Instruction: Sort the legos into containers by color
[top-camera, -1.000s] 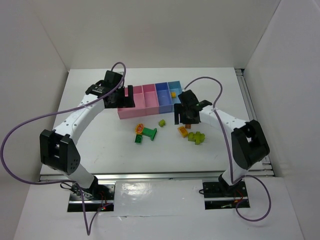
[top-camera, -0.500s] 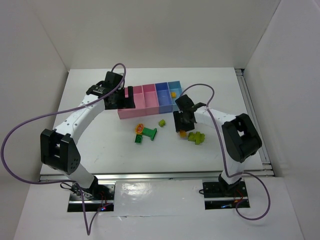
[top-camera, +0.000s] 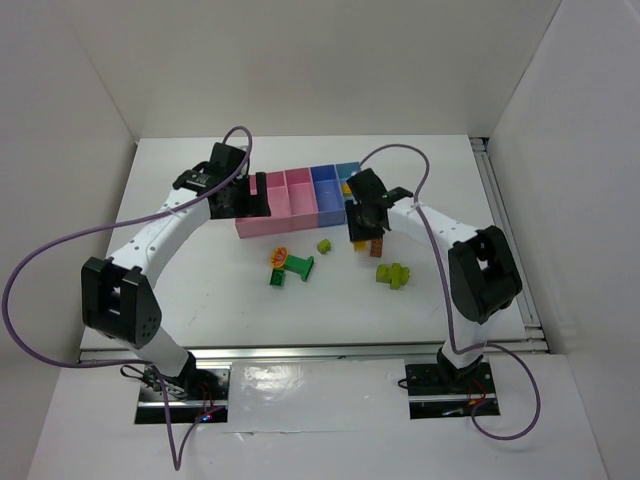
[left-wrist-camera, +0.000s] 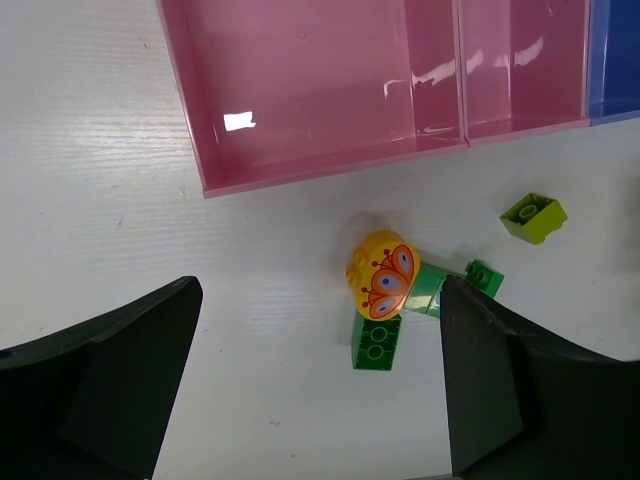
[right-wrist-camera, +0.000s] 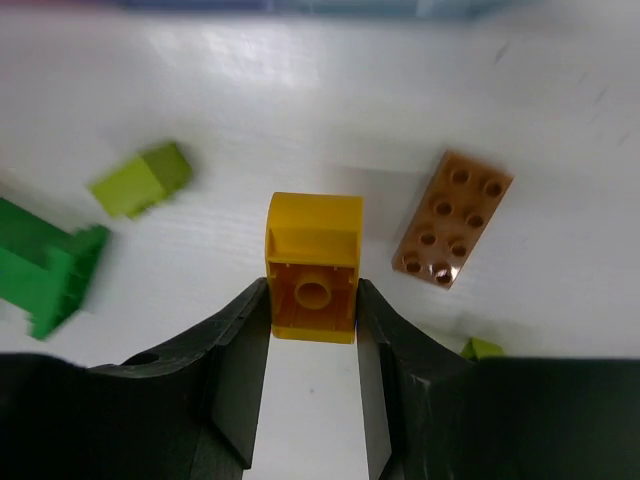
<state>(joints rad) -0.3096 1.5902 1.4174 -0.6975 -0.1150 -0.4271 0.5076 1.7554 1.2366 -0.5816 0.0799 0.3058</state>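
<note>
My right gripper (right-wrist-camera: 313, 300) is shut on a yellow lego (right-wrist-camera: 315, 265), a finger pressed against each side. An orange-brown lego (right-wrist-camera: 452, 218) lies just to its right, and a lime lego (right-wrist-camera: 143, 179) and a dark green piece (right-wrist-camera: 45, 265) lie to its left. From above, the right gripper (top-camera: 362, 225) hangs just in front of the containers: wide pink (top-camera: 262, 210), narrow pink (top-camera: 300, 195), blue-purple (top-camera: 326, 192) and light blue (top-camera: 347, 170). My left gripper (left-wrist-camera: 320, 380) is open over the table, near a yellow-orange flower piece (left-wrist-camera: 382, 275) on dark green legos (left-wrist-camera: 376, 343).
A lime cluster (top-camera: 393, 274) lies right of the orange-brown lego (top-camera: 377, 247). One small lime lego (top-camera: 324, 245) sits in front of the bins. The flower and green pieces (top-camera: 290, 266) lie mid-table. White walls enclose the table on three sides.
My right gripper dropped onto the yellow lego, closed on it and moved up-left toward the bins with it. The left arm has stayed still.
</note>
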